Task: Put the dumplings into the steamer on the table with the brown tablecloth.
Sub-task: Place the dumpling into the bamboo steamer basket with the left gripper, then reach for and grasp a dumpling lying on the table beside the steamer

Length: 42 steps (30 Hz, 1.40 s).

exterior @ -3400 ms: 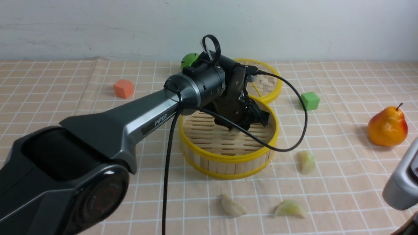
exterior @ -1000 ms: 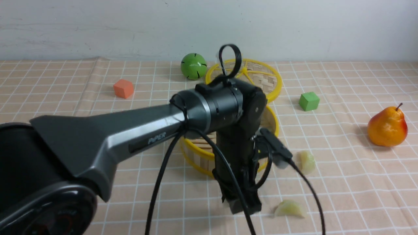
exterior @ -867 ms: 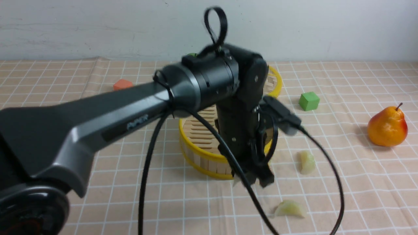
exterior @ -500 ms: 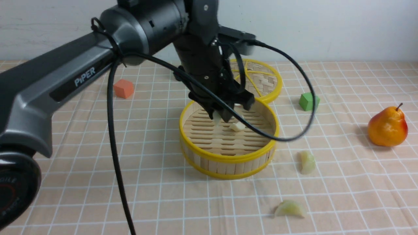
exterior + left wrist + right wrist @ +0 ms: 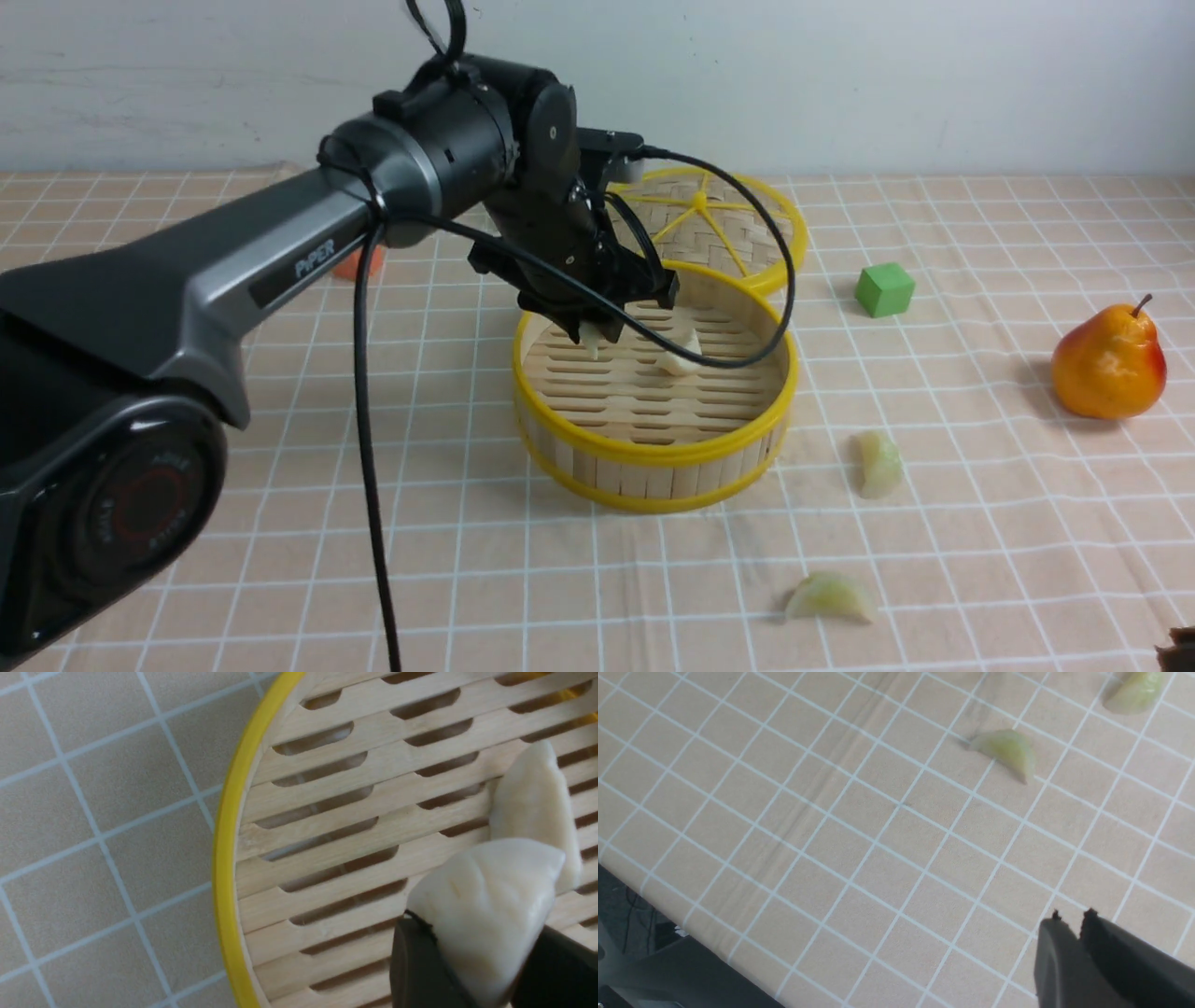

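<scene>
"Where do we stand with the left jaws (image 5: pixel 472 947)?"

"We have them clenched on a white dumpling (image 5: pixel 486 896), above the slatted floor of the steamer (image 5: pixel 658 455). The other white dumpling (image 5: pixel 680 357) already lies on the slats."

"Which way is it from our grip?"

"In the front view it lies to the right of the jaws and a little nearer to us. The held dumpling hangs with its long axis closer to upright than flat, so we would lower it straight down and let it tip over on the slats."

"Do we have room?"

"On the side away from the other dumpling, yes: bare slats run to the yellow rim. The rim on the left is the edge to mind, and we'd keep our loop of cable (image 5: pixel 780 308) from snagging the wall."

"And the right jaws (image 5: pixel 1069 924)?"

"Their tips are close together with nothing between them that we can see, but we cannot tell if they are fully closed."

"What is left after this one?"

"Two green dumplings on the tabletop (image 5: pixel 523 597): one (image 5: pixel 879 464) just beside the steamer on its right, the other (image 5: pixel 829 597) nearer to us. Both look easier for our right arm, coming in from its own side."
</scene>
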Each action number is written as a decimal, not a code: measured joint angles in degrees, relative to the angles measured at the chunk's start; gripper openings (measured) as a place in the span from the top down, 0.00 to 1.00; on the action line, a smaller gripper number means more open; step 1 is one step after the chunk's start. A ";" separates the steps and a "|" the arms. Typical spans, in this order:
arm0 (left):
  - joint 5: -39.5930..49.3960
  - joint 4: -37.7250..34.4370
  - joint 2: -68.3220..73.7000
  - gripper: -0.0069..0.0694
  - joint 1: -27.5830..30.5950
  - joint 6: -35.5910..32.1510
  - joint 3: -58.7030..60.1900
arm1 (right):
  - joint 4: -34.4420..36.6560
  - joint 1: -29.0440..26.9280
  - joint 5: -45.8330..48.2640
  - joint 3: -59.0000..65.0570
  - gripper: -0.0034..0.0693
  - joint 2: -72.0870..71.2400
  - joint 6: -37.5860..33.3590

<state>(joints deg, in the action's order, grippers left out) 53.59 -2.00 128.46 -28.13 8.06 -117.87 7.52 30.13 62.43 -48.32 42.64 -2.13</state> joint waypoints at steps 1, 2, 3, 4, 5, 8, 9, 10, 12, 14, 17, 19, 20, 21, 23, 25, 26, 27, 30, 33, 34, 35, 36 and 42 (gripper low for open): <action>-0.69 0.47 0.66 0.60 0.00 0.50 0.00 | 0.12 0.00 0.00 0.00 0.85 1.06 0.04; -1.15 0.75 1.14 0.60 0.00 0.84 0.00 | 0.19 0.00 0.00 0.00 0.85 1.88 0.06; -1.15 0.75 1.24 0.60 0.00 0.84 0.00 | 0.19 0.00 0.00 0.00 0.85 2.06 0.06; -1.86 1.30 1.88 0.60 0.00 1.06 0.00 | 0.25 0.00 -0.09 0.00 0.85 3.35 0.06; -2.22 1.61 2.24 0.60 0.00 1.10 0.00 | 0.25 0.00 -0.22 0.00 0.85 4.37 0.06; -2.64 2.00 3.18 0.55 0.00 1.23 0.00 | 0.25 0.00 -0.80 0.00 0.84 8.47 0.06; -2.64 2.00 3.18 0.55 0.00 1.23 0.00 | 0.25 0.00 -0.80 0.00 0.84 8.75 0.06; -2.64 2.00 3.18 0.51 0.00 1.23 0.00 | 0.25 0.00 -1.12 0.00 0.84 9.60 0.06; -1.74 2.00 2.84 0.38 0.00 1.28 -0.50 | 0.10 0.00 -2.36 0.00 0.83 13.39 0.11; 0.23 2.00 2.33 0.30 0.00 1.28 -1.55 | -0.45 0.00 -3.05 -0.07 0.82 15.91 0.11; 7.08 2.68 -0.09 0.21 0.00 1.28 -5.32 | -0.99 -0.77 -3.45 -1.66 0.76 21.65 0.11; 10.78 2.97 -2.11 0.21 0.00 1.00 -7.53 | -0.84 -2.04 -4.43 -3.06 0.72 24.65 -0.27; 12.60 3.08 -2.94 0.21 0.00 0.87 -8.60 | -0.79 -2.65 -5.00 -3.64 0.71 25.78 -0.58; 14.91 3.14 -5.08 0.22 0.00 0.33 -9.97 | -0.72 -4.20 -6.64 -5.03 0.65 28.47 -1.58; 16.64 3.34 -7.69 0.26 0.00 -0.47 -11.04 | -0.67 -5.84 -8.93 -6.86 0.58 32.07 -3.24; 17.67 3.80 -11.59 0.37 0.00 -1.06 -11.21 | -0.67 -7.38 -10.99 -9.26 0.46 37.09 -5.84; 17.72 3.86 -12.23 0.38 0.00 -1.11 -11.21 | -0.67 -7.42 -11.13 -9.63 0.46 37.51 -6.10; 17.79 4.09 -14.39 0.47 0.00 -1.17 -10.88 | -0.67 -7.54 -11.91 -10.63 0.39 40.40 -7.86; 17.79 4.22 -19.39 0.68 0.00 -1.34 -8.91 | -0.61 -7.12 -13.54 -12.83 0.27 46.81 -11.80; 17.79 4.34 -24.48 0.89 0.00 -1.65 -5.30 | -0.61 -6.09 -15.82 -14.38 0.21 51.99 -15.40; 17.79 4.40 -26.03 0.93 0.00 -1.79 -3.88 | -0.61 -5.88 -16.60 -14.80 0.20 53.38 -16.36; 17.79 4.40 -28.00 0.93 0.00 -1.78 -1.87 | -0.61 -5.62 -17.39 -15.23 0.20 54.72 -17.16; 17.79 4.40 -30.02 0.93 0.00 -1.78 0.37 | -0.67 -5.37 -18.33 -15.63 0.20 56.31 -18.11; 17.79 4.35 -43.03 0.93 0.00 -1.00 16.24 | -0.66 -5.24 -20.71 -16.19 0.24 62.56 -21.39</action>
<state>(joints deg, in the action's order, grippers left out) 71.38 2.35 85.43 -28.13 7.06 -101.63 6.86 24.89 41.72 -64.51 105.19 -23.52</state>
